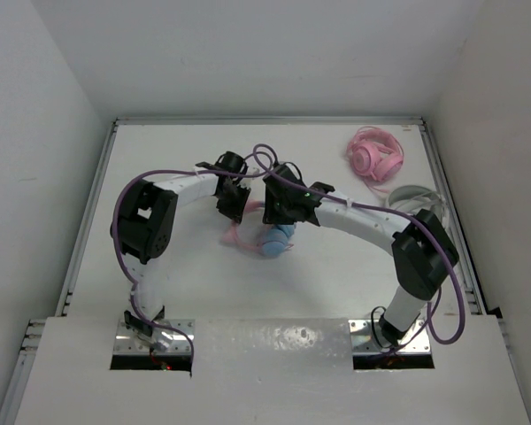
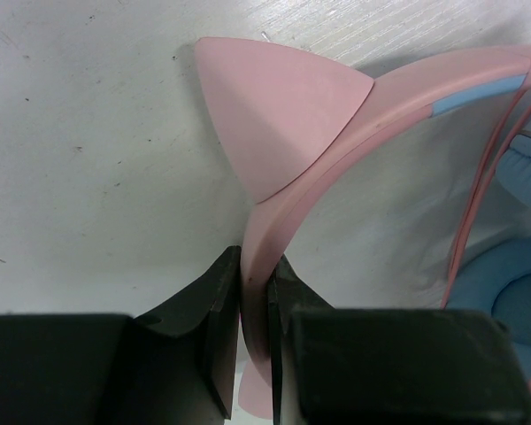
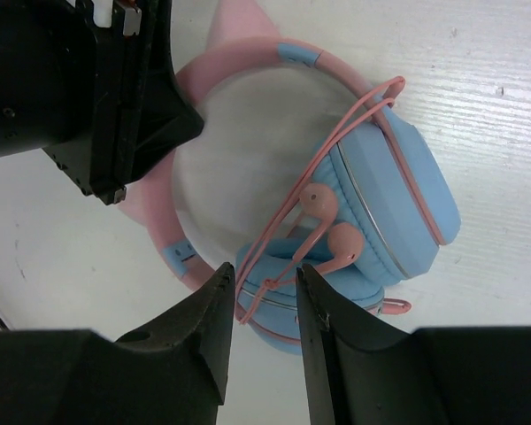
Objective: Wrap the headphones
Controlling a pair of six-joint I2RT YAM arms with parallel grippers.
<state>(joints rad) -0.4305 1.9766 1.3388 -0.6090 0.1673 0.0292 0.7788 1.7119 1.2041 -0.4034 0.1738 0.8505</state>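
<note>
The headphones [image 1: 274, 239] lie at the table's middle, with light blue ear cups [image 3: 398, 195] and a pink headband [image 2: 336, 142] with a cat ear [image 2: 274, 124]. My left gripper [image 2: 255, 283] is shut on the headband just below the cat ear; it also shows in the top view [image 1: 233, 210]. The thin pink cable [image 3: 336, 142] runs in loops over the upper ear cup, with two pink earbud-like ends [image 3: 332, 221] hanging between the cups. My right gripper [image 3: 261, 288] is open just above the lower cup, a cable loop between its fingertips; it also shows in the top view [image 1: 285, 221].
All-pink headphones [image 1: 376, 155] lie at the back right. White-grey headphones [image 1: 416, 199] lie beside the right arm. The arms' purple cables [image 1: 265, 159] arc above the work area. Raised table rims run along the left, back and right edges.
</note>
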